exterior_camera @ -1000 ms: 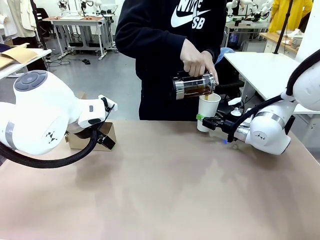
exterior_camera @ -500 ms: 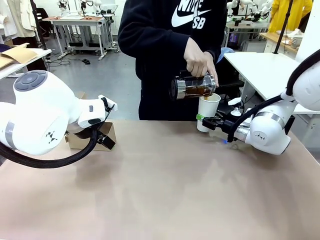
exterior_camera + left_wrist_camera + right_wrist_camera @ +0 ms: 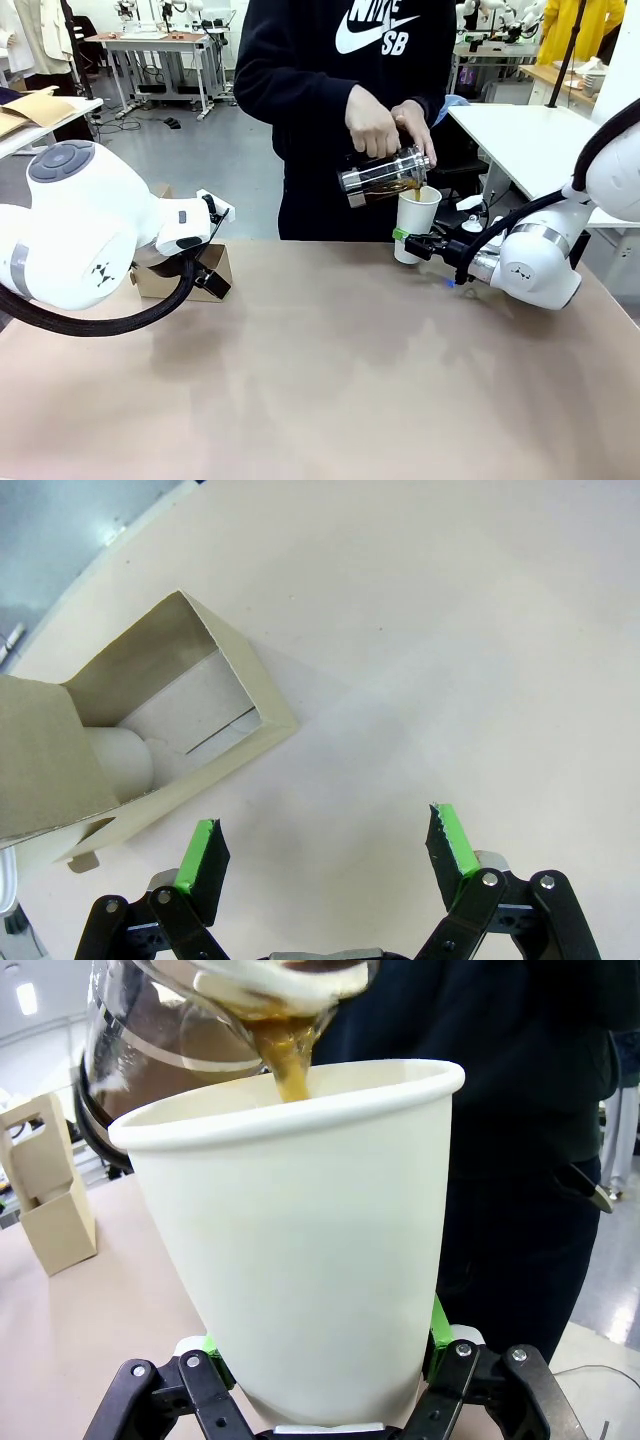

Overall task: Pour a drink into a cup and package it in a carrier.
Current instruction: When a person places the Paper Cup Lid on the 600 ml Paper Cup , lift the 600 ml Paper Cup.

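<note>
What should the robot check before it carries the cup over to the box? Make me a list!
1. Grip: the right end effector is shut on the tall white paper cup: ok.
2. Pouring finished: the person's hand tilts the clear glass jug, and the dark brown drink is streaming into the cup: not ok.
3. Fill level: the inside of the cup is hidden: cannot tell.
4. Cup upright: ok.
5. The brown cardboard carrier has an open compartment: ok.
6. The left end effector is open, beside the carrier and touching nothing: ok.
</note>
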`<state>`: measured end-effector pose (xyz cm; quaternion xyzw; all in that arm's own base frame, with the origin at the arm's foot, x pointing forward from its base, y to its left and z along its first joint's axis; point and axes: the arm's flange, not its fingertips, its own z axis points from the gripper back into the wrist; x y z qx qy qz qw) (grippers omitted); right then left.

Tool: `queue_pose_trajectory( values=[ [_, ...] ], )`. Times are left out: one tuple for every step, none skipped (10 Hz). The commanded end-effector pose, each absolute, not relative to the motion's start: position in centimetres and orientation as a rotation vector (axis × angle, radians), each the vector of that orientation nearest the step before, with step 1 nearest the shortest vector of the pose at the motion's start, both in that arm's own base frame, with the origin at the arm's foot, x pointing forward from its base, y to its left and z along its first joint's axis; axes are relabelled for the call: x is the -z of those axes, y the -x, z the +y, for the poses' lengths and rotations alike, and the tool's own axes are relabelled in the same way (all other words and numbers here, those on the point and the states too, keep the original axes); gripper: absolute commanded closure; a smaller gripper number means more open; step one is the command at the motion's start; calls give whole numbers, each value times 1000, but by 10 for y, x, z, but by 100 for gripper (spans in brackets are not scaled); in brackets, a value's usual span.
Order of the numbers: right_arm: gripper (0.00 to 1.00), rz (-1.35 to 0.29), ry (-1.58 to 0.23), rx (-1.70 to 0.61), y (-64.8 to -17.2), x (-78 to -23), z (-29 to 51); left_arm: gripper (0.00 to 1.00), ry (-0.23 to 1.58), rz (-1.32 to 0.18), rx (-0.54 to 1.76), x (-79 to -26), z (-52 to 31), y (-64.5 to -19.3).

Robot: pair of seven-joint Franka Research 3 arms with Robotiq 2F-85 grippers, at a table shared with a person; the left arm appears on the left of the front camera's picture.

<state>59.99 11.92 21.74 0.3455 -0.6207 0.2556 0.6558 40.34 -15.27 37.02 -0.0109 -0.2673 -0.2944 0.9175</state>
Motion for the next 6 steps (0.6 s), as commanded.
queue_pose_trajectory(
  values=[
    [20,-1409,-776,-578,-603,-220,122,0,24,-550,605,-370,-152,-403],
    [20,-1409,-776,-578,-603,-220,122,0,24,-550,605,-370,-152,-403],
    [20,-1409,-776,-578,-603,-220,122,0,24,-550,605,-370,-152,-403],
    [20,-1409,-776,-578,-603,-220,122,0,24,-550,605,-370,-152,-403],
    [20,-1409,-776,-578,-603,-220,122,0,24,-550,605,-370,-152,-403],
    [20,-1409,-776,-578,-603,-220,122,0,24,-550,605,-370,-152,-403]
  ],
)
